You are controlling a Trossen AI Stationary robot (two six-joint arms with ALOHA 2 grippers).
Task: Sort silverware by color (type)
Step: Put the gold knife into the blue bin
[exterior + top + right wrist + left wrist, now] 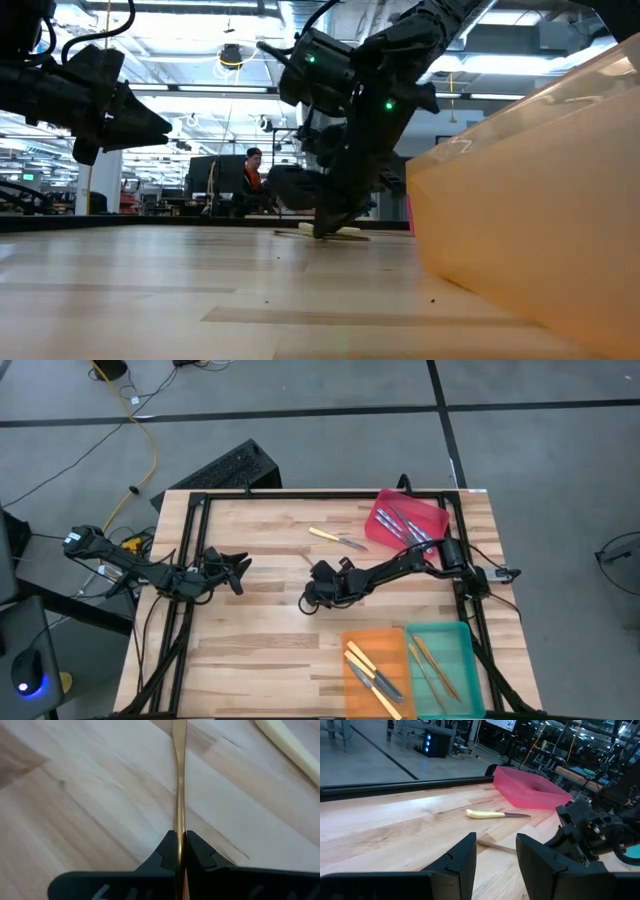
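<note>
The right gripper (180, 851) has its dark fingers (165, 852) pinched tight on a thin, flat tan wood-coloured utensil (179, 780), low over the middle of the pale plank table (260, 650). At its one o'clock lies a yellow-handled knife (335, 538) with a silver blade. The left gripper (495, 857) hovers at nine o'clock, fingers (462, 857) partly apart, holding nothing. Silver pieces fill the red tray (385, 510); yellow-handled ones lie in the orange tray (352, 638), tan ones in the teal tray (455, 635).
</note>
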